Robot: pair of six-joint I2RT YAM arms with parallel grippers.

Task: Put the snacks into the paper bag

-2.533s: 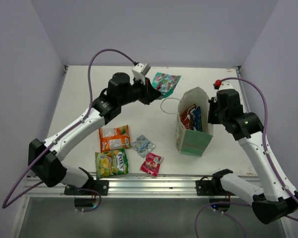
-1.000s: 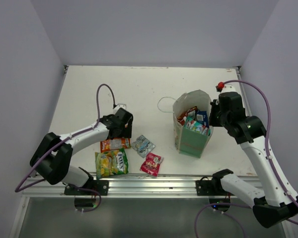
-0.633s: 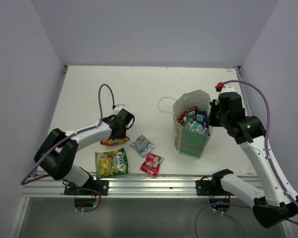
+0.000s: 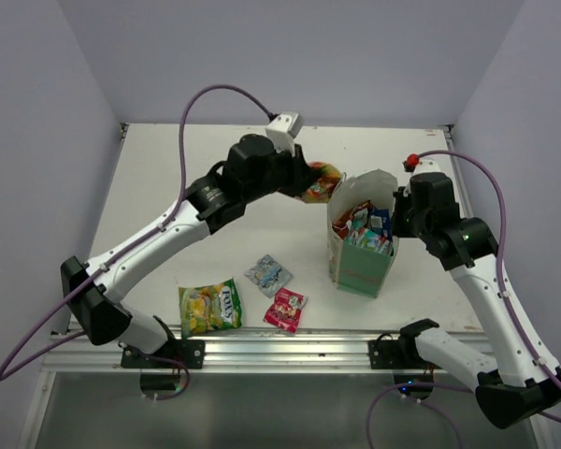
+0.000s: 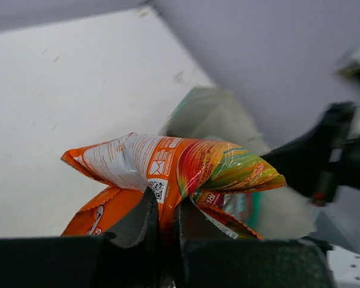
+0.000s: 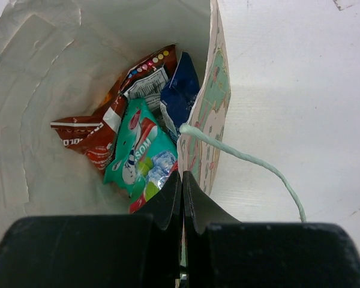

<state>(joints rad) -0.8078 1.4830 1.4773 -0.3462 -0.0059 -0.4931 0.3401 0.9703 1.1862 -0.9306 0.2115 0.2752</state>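
Shells of left arm (image 4: 150, 238), right arm (image 4: 491, 281): white links, black round joint housings. Purple cable (image 4: 226, 87) loops out from each wrist. Small white camera block (image 4: 282, 125) on left wrist. Black bases (image 4: 159, 354) on silver rail (image 4: 290, 348). On left claw (image 5: 166, 207), right claw (image 6: 182, 180): matte black tapered fingers (image 6: 165, 207).

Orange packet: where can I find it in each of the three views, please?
Top external: orange packet in the left gripper, just left of the paper bag.
Left wrist: orange packet at centre, pinched between the fingers; paper bag blurred behind.
Right wrist: not in it.
Shared landmark: the paper bag.

paper bag (image 5: 213, 114) blurred, right arm (image 5: 315, 168) blurred
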